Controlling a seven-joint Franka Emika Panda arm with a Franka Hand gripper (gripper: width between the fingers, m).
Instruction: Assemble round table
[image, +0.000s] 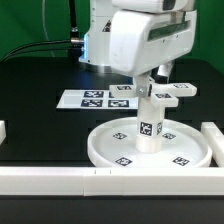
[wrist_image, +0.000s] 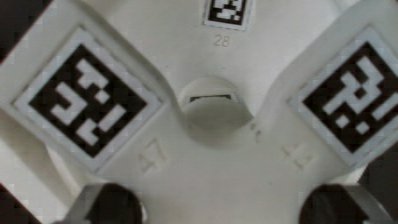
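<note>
Black counter (image: 40, 110) under a green backdrop (image: 30, 25), with dark cables hanging at the back on the exterior view's left. White border rails (image: 60, 180) along the near edge, another rail (image: 215, 140) on the exterior view's right. Marker board (image: 92, 99) lying flat behind the disc (image: 110, 150), toward the exterior view's left. Small white tagged part (image: 180, 91) at the top of the post.

Disc flat on the counter near the front rail, tags facing up around its rim. Post (image: 150, 122) standing upright at the disc's centre, two tags on its side.

Arm (image: 140, 40) reaching straight down from above, bulky white wrist directly over the post. Fingers (image: 148, 92) at the post's top, on either side of it; cannot tell from the exterior view whether pinching or just clear.

Wrist view: looking straight down on white plastic (wrist_image: 196, 110) with a rounded hub in the middle, large tags either side. Dark fingertips (wrist_image: 98, 205) at the frame edge, well apart.
</note>
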